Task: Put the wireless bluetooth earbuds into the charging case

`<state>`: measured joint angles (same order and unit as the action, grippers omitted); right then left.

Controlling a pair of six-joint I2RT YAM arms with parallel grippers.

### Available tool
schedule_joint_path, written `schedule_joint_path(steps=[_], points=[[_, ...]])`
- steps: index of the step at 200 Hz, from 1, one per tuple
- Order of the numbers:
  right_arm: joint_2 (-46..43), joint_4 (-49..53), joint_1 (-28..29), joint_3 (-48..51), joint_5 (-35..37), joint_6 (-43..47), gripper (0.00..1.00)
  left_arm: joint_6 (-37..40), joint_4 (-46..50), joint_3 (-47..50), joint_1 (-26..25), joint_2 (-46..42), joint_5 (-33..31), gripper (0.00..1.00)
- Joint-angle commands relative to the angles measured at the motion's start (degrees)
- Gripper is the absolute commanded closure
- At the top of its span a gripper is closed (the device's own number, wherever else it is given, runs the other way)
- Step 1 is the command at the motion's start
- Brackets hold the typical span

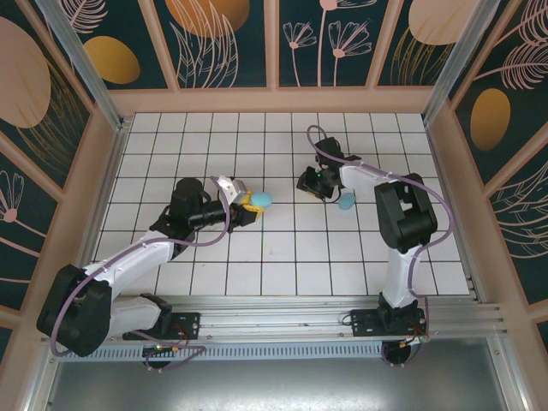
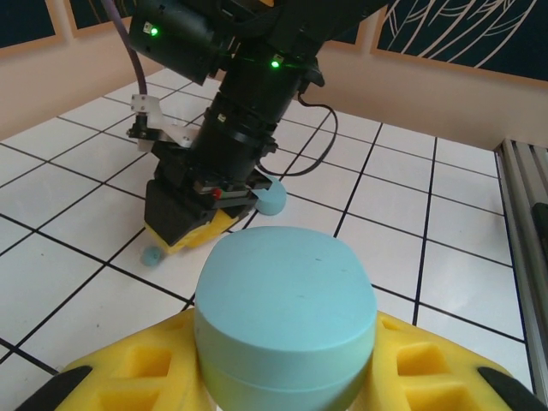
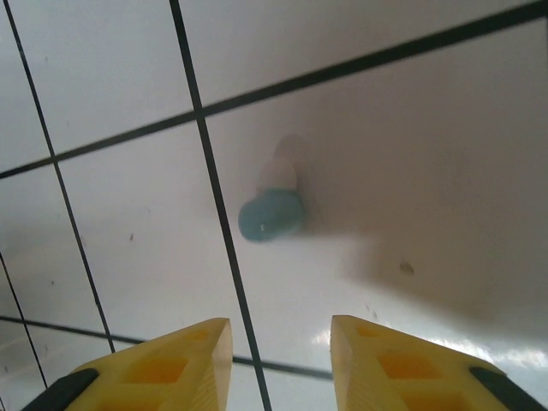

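The earbud (image 3: 270,208) lies on the table (image 3: 411,111) straight ahead of my right pincer (image 3: 281,360). It is clear of both fingers, roughly in line with the gap between them, and just right of a dark tile seam (image 3: 218,214). Its long axis runs more or less away from me, leaning slightly right, with the blue rounded end nearer and a paler end farther. My right pincer stands apart, low over the tile, with nothing between the fingers. I judge that moving forward and down along that line would put one finger on each side of its short width.

My left pincer (image 2: 287,377) is clamped on the case (image 2: 287,291), which looks closed. A second case (image 2: 272,199) sits just behind my right pincer. The right arm is nearer the earbud. I can read no brand, label or writing.
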<state>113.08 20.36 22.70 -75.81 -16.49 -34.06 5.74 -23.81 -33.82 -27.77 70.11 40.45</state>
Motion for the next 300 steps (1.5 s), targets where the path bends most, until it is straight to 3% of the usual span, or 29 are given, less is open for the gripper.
schedule_joint_path(steps=[1, 67, 97, 138, 214, 300], points=[[1.7, 0.8, 0.0, -2.9, 0.9, -1.6, 0.67, 0.2, -2.7, 0.7, -0.4, -1.2, -0.4, 1.0], [4.0, 5.8, 0.7, -10.3, 6.3, 6.3, 0.71, 1.6, -1.9, 1.2, -0.4, -1.5, -1.1, 1.0], [9.7, 8.7, 0.2, -17.7, 2.9, 12.5, 0.9, 1.5, -2.0, 1.0, -0.4, -1.2, -0.8, 1.0], [16.5, 12.1, -0.9, -24.2, -0.1, 17.1, 0.99, 1.3, -1.8, 1.1, -0.4, -1.5, -1.0, 1.0], [14.4, 13.0, -2.1, -19.0, -1.0, 19.8, 1.0, 1.2, -1.4, 1.7, -0.4, -2.2, -1.3, 1.0], [5.8, 10.0, -2.0, -5.8, -0.3, 14.4, 1.0, 0.5, -1.9, 2.3, -0.4, -3.2, -1.3, 1.0]])
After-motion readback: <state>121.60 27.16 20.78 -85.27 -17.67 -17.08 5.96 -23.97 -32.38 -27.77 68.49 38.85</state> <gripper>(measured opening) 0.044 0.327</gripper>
